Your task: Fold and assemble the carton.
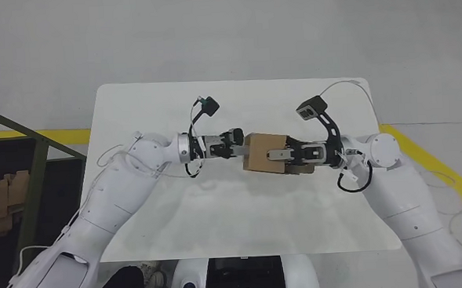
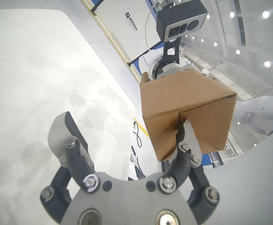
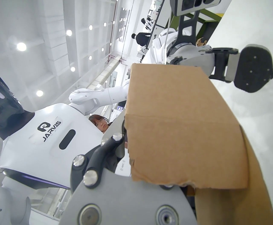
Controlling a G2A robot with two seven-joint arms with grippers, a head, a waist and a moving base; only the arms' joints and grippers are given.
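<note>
Above the middle of the white tabletop (image 1: 180, 217), clamped the right end effector (image 1: 282, 154) onto a wall of the brown carton (image 1: 258, 142). Pressed one silver finger (image 3: 115, 130) flat against the outer side; could not see the opposite finger, hidden behind cardboard. Held the carton clear of the surface, on its side. Showed a ragged, torn flap edge close to the right wrist, with a second loose flap hanging just past it.

Met the carton's other end with the left end effector (image 1: 237, 146), spread wide and pinching nothing. Touched the cardboard with a single finger (image 2: 188, 136), tip tucked into the seam between two folded end flaps near a corner. Held the other finger (image 2: 70, 130) well apart from the carton, over bare tabletop, black pad (image 3: 251, 68) turned toward the box without contact.

Farther out, flanked by the white left arm (image 1: 138, 172) and right arm (image 1: 397, 174), one from each side of the tabletop. Carried a black camera (image 1: 208, 106) on a bracket over the left wrist, a matching camera (image 1: 310, 107) over the right.

Beyond the tabletop, bordered by grey floor with a yellow line (image 1: 50, 136) beside the left edge.
</note>
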